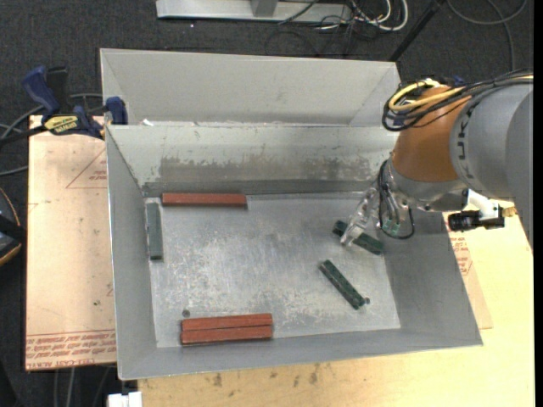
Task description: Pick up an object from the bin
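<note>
Grey sheet metal formed the bin point(254, 155), with smooth sloping walls and a flat floor that looked scratched and dull. My pincer point(358, 230) was low over the right part of this floor, near the right wall, and my orange wrist cover point(420, 147) was above it. Directly under the pincer lay a short dark green piece point(371, 244), flat and with straight edges; its middle was hidden by my own metal, so only its two ends showed. I could not tell if the pincer was wide or narrow, and I could not tell if it touched the piece or gripped it. Near it, a little toward the front, a longer dark green strip point(343, 284) lay diagonally on the floor, thin and narrow. Well apart, along the foot of the back wall, a red-brown bar point(204, 199) lay flat, long and with a matte surface. A grey-green bar point(153, 231) lay along the left wall, and just beside the front wall lay a thicker red-brown block point(226, 328), with a groove along its length.
</note>
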### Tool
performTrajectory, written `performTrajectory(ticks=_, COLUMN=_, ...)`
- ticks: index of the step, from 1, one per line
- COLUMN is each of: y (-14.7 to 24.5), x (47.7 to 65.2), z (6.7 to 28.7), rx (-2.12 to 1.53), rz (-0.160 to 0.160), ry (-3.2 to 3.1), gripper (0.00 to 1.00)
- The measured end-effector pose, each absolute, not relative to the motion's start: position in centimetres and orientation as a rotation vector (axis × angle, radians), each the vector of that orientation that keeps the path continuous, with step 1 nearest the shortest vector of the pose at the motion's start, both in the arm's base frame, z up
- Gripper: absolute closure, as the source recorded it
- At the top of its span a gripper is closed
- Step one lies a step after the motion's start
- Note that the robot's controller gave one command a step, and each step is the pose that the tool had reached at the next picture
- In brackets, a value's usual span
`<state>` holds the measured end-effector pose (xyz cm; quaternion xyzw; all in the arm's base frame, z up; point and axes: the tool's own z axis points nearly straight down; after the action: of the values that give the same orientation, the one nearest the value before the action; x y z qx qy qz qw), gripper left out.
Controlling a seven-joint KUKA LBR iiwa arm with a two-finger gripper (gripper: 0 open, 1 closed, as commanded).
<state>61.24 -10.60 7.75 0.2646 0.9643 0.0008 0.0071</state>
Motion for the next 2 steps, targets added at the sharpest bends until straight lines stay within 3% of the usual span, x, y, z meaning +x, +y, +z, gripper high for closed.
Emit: performTrajectory(ticks=2, y=-10.56, x=61.04, z=8.14, rx=0.828, rz=0.001, ry=3.021, gripper=1.0)
